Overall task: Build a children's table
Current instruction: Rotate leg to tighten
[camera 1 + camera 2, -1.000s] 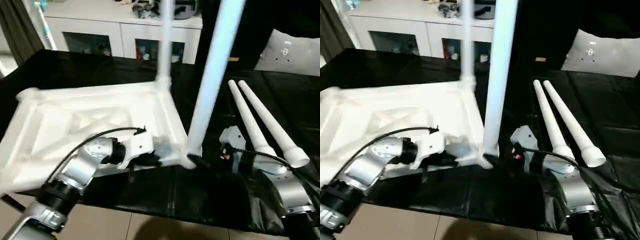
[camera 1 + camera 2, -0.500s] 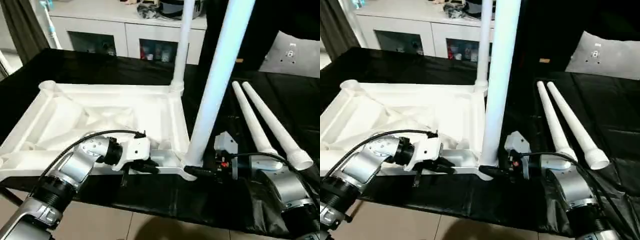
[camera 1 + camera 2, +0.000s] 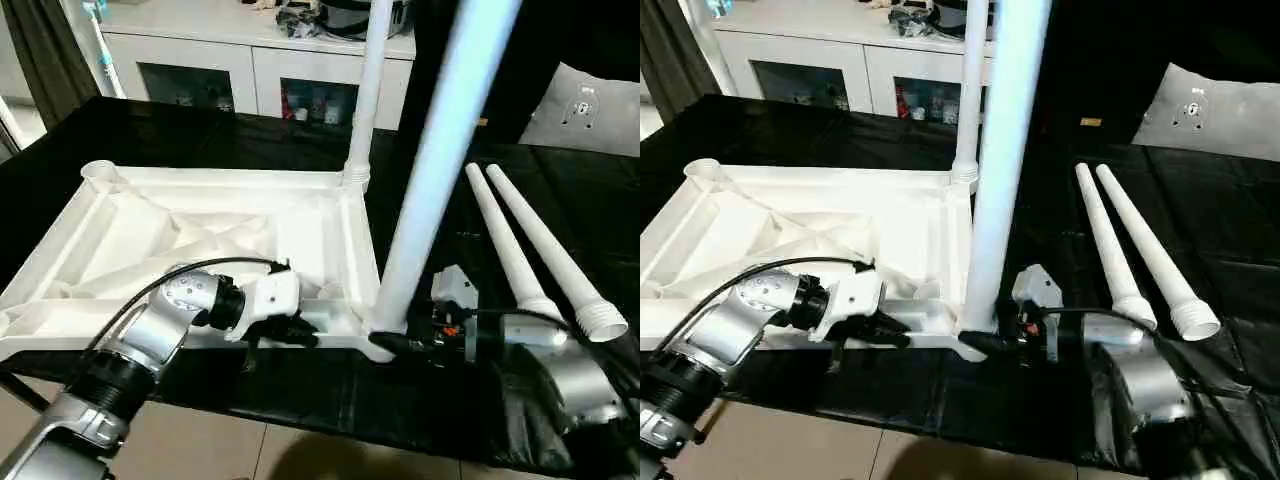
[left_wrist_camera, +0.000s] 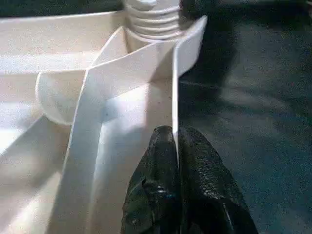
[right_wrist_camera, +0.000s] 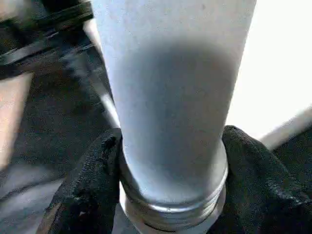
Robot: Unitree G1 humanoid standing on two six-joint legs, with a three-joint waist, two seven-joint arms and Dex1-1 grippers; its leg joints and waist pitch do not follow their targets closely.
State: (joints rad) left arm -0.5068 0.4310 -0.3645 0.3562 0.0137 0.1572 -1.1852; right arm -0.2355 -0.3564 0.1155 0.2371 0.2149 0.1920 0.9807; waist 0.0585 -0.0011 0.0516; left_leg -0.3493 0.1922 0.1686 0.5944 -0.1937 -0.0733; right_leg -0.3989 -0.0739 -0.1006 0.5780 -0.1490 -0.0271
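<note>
Left eye view takes in a black-covered table (image 3: 150,135), and on it the children's table top (image 3: 215,235) lies upside down, its ribbed underside facing up and its round corner sockets showing. It sits on the robot's left half of the black surface, with its near rim close to the table's front edge. Behind the table stands a white cabinet (image 3: 250,75) with glass doors and clutter on its top.

Two legs already stand in the top. The far leg (image 3: 367,90) rises from the far right corner socket. The near leg (image 3: 435,170) rises from the near right corner and leans a little toward the right as it climbs out of the picture. Two more loose legs (image 3: 525,250) lie side by side on the black cover to the right of the top, touching or nearly touching each other, their flared threaded ends pointing toward the robot.

The left gripper (image 4: 176,146) has its black fingers (image 4: 204,170) clenched on the thin near rim of the top, one finger on each side of the wall, just left of the near right corner socket. The right gripper (image 5: 170,195) has its fingers (image 5: 85,185) wrapped around the base of the near leg, just above its threaded collar at the socket.
</note>
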